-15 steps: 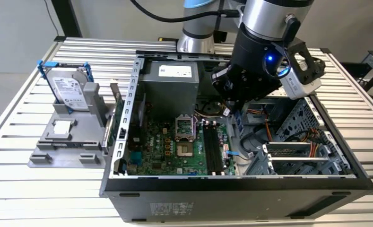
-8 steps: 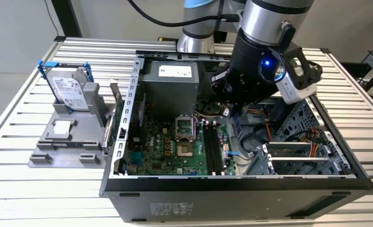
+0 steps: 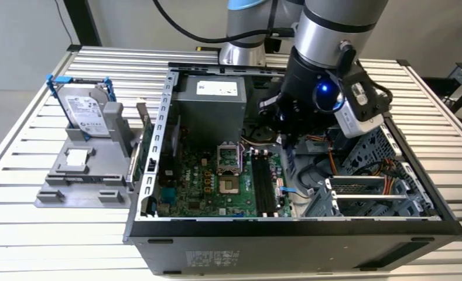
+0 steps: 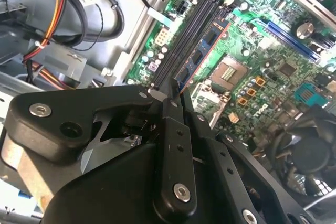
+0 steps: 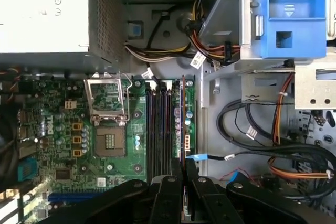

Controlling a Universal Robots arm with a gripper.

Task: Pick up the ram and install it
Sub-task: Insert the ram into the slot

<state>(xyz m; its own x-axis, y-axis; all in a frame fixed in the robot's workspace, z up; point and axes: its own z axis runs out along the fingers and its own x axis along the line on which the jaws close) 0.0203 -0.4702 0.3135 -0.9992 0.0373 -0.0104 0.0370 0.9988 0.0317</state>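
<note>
Alignment looks decisive: the gripper (image 5: pixel 182 167), fingers pinching the ram (image 4: pixel 202 51) edge-on beside the memory slots (image 5: pixel 157 124), should hold it parallel, pressing evenly.

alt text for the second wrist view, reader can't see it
The black gripper is shut on the ram, a thin blue stick with dark chips held on edge, running alongside the long black memory slots of the green motherboard. A processor socket lies on its other side; cables hang beyond the slots.
</note>
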